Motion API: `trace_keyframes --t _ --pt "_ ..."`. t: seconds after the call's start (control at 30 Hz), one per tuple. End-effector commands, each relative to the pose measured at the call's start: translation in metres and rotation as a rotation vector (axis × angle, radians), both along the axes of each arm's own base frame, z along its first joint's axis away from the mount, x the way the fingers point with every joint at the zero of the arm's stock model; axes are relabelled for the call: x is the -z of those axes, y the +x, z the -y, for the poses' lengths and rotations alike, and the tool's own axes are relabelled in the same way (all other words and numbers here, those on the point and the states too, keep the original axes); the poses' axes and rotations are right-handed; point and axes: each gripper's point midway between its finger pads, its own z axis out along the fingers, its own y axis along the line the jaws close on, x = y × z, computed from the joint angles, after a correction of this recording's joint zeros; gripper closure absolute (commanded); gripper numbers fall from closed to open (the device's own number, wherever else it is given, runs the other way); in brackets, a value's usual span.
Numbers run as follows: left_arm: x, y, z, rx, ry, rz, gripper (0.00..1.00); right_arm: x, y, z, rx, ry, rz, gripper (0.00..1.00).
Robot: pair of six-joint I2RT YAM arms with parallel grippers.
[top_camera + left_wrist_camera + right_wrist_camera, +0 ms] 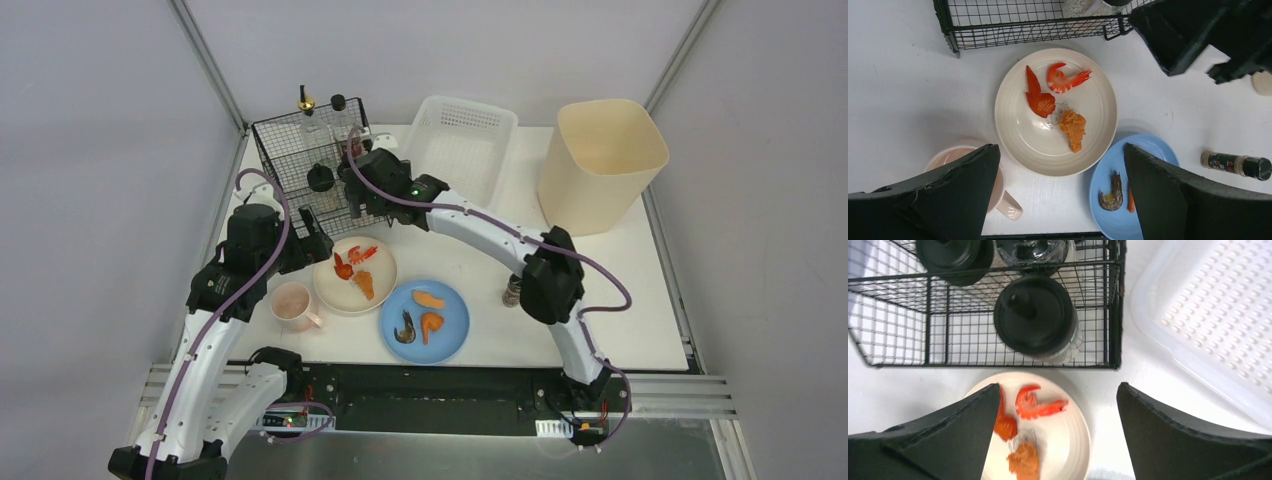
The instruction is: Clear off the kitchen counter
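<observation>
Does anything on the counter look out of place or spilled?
Nothing spilled. One small spice bottle sits alone on the counter right of the blue plate, away from the wire rack holding the other bottles.

Left arm (200, 345) and right arm (478, 226) with white shell links, bulky black joint housings, purplish-grey cables (268, 190) looping alongside each, small green light (415, 190) at right wrist, left gripper (1058, 147) and right gripper (1057, 385) with matte black wedge-shaped jaws, slightly rough edges

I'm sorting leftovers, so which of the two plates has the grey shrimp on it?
The blue plate: its grey shrimp lies beside two orange pieces. The cream plate holds only red and orange food.
</observation>
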Motion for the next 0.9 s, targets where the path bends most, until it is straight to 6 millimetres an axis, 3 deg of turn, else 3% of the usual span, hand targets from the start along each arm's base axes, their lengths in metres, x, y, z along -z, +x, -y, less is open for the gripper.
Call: trace_keyframes --t 0.0,0.3,0.43,0.77,0.87 --pt "-0.008 0.000 0.021 0.121 -0.037 0.041 0.00 -0.104 -0.019 0.018 0.001 0.150 0.168 0.09" --pt "-0.032 -0.009 0.065 0.311 -0.140 0.055 0.00 -0.111 -0.065 0.095 0.064 0.159 0.187 0.04" --pt "-0.030 -0.018 0.102 0.422 -0.121 0.027 0.00 -0.120 -0.083 0.144 0.132 0.165 0.222 0.03" --pt "-0.012 -0.024 0.205 0.641 -0.103 -0.023 0.00 -0.115 -0.127 0.271 0.337 0.074 0.253 0.02" --pt "-0.001 -0.021 0.234 0.689 -0.099 -0.051 0.00 -0.113 -0.140 0.300 0.372 0.063 0.246 0.02"
